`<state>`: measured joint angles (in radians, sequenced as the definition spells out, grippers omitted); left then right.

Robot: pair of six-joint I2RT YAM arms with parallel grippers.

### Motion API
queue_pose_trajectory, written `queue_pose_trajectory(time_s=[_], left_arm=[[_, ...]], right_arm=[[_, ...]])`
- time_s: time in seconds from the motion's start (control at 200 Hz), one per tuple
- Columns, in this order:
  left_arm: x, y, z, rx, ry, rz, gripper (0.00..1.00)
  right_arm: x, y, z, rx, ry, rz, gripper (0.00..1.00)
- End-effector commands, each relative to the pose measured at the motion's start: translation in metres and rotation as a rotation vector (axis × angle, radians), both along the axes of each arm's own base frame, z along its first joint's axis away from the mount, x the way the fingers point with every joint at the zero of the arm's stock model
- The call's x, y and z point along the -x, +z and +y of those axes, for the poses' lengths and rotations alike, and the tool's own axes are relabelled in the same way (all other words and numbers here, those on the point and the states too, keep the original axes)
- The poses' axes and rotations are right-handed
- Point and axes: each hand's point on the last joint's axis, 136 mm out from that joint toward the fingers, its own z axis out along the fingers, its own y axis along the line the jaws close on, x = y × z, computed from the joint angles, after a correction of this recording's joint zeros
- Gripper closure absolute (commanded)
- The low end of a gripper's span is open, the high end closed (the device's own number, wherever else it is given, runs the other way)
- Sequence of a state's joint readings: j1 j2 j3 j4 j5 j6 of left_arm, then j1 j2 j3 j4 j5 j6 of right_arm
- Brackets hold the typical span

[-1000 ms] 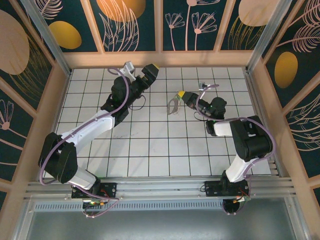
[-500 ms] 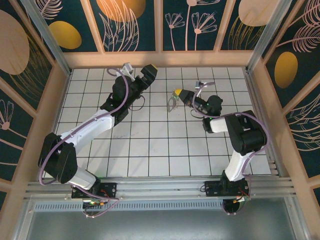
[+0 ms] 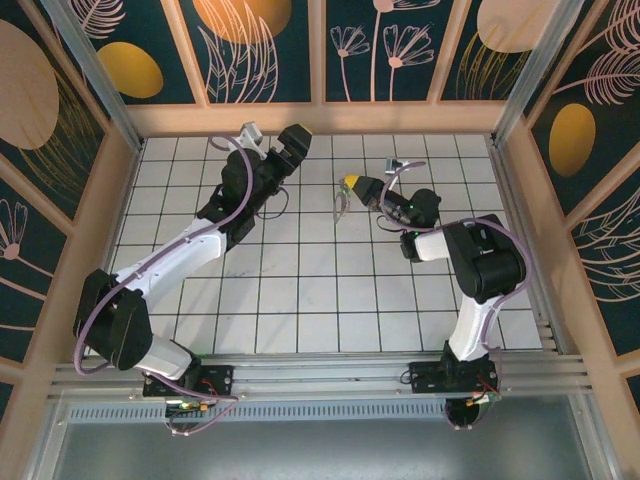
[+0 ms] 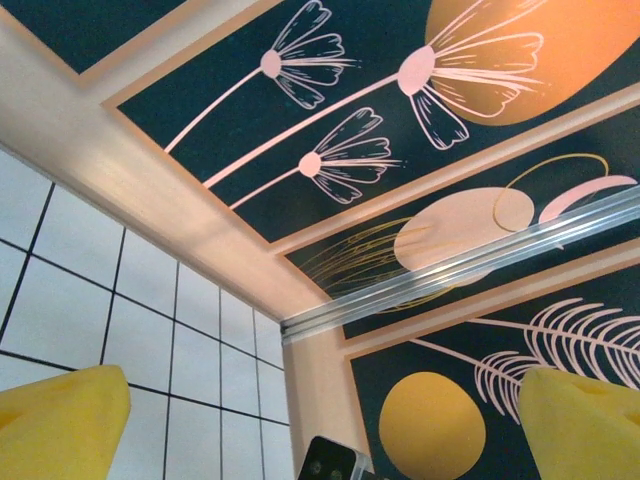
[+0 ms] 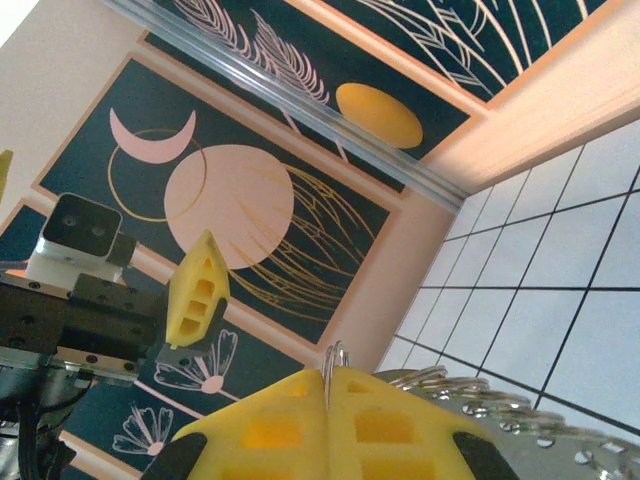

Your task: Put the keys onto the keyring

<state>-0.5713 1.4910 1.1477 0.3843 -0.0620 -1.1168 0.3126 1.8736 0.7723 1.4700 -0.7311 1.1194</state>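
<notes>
Table: white tiled table (image 3: 300, 300) with dark grid lines, walled by dark floral panels (image 3: 265, 50) in pale wooden frames.
Left arm: white and black left arm (image 3: 190, 255) with a purple cable, reaching from the near left corner diagonally to the far middle of the tiles.
Right arm: black and white right arm (image 3: 480, 270), folded back on itself on the right side, its wrist pointing left toward the far centre.
Left gripper (image 3: 296, 138): raised off the tiles, jaws spread as wide as they go; the two yellow foam pads (image 4: 60, 420) sit at opposite edges of the left wrist view with nothing between them.
Right gripper (image 3: 350, 183): near the left one but apart from it, yellow pads pressed flat together, pinching the keyring.
Keyring: thin pale metal keyring (image 5: 333, 346), a sliver of it poking up between the closed pads; the rest dangles below the fingertips, above the tiles (image 3: 342, 205).
Keys: silvery metal pieces (image 5: 490, 415) lie just beside the pads, too blurred to tell single keys apart.
</notes>
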Motion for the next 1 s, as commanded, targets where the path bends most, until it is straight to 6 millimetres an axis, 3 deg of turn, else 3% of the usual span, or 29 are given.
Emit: queue_pose_trajectory(time_s=[0.0, 0.17, 0.445, 0.591, 0.786, 0.906, 0.931, 0.996], left_arm=[[-0.002, 0.004, -0.001, -0.077, 0.002, -0.045, 0.01], [-0.004, -0.006, 0.001, -0.199, -0.004, -0.087, 0.01], [-0.010, -0.028, -0.012, -0.281, -0.208, -0.138, 0.08], [-0.006, -0.035, -0.026, -0.303, -0.384, -0.177, 0.22], [0.003, -0.049, -0.043, -0.255, -0.576, -0.191, 0.50], [0.010, -0.050, -0.050, -0.228, -0.642, -0.213, 0.57], [0.008, -0.064, -0.053, -0.226, -0.658, -0.191, 0.58], [0.011, -0.068, -0.055, -0.219, -0.684, -0.196, 0.63]], right_arm=[[0.010, 0.030, 0.006, -0.048, 0.056, -0.111, 1.00], [0.013, 0.034, 0.010, -0.049, 0.093, -0.107, 1.00], [0.012, 0.035, 0.019, -0.030, 0.137, -0.100, 1.00], [0.011, 0.033, 0.022, -0.025, 0.158, -0.097, 1.00], [0.012, 0.030, 0.025, -0.013, 0.189, -0.097, 1.00], [0.014, 0.028, 0.023, -0.007, 0.198, -0.094, 1.00], [0.015, 0.028, 0.022, -0.006, 0.200, -0.095, 1.00], [0.018, 0.029, 0.021, -0.005, 0.208, -0.098, 1.00]])
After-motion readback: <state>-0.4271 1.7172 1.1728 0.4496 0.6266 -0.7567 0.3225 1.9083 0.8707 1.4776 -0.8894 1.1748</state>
